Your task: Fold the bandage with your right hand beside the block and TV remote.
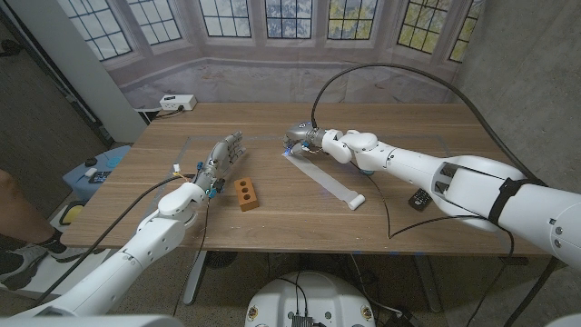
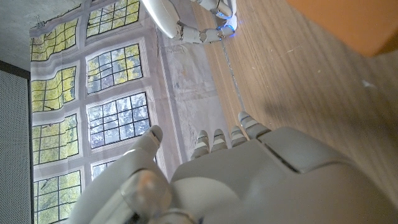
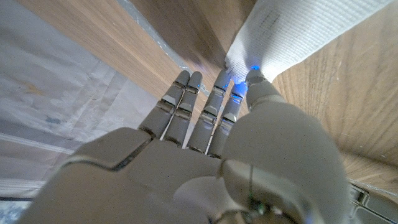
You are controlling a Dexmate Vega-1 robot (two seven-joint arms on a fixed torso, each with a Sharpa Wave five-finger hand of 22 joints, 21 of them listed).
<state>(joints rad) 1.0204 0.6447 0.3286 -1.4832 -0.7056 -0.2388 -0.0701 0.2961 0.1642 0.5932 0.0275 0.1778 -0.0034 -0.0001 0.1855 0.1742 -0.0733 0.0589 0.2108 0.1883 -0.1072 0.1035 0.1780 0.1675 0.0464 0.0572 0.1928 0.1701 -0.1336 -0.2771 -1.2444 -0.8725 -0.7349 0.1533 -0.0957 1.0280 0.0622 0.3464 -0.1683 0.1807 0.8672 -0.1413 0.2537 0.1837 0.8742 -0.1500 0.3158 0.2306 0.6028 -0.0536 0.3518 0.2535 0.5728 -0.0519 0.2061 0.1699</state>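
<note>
A long white bandage [image 1: 325,177] lies slantwise on the wooden table [image 1: 300,227], rolled at its near end. My right hand [image 1: 307,142] is at its far end; in the right wrist view the thumb and fingertips [image 3: 231,79] pinch the edge of the bandage [image 3: 298,31]. An orange block [image 1: 245,193] with three holes sits left of the bandage. The black TV remote [image 1: 419,199] lies on the right, partly behind my right forearm. My left hand [image 1: 225,156] stands beside the block, fingers apart and holding nothing. The left wrist view shows my left hand [image 2: 249,180], the block [image 2: 348,22] and my right hand [image 2: 208,18].
A white power box [image 1: 177,103] sits at the table's back left corner. A black cable [image 1: 388,213] arcs over the right arm and down across the table's right side. Blue gear [image 1: 95,173] and a person's leg [image 1: 14,213] are off the table's left edge.
</note>
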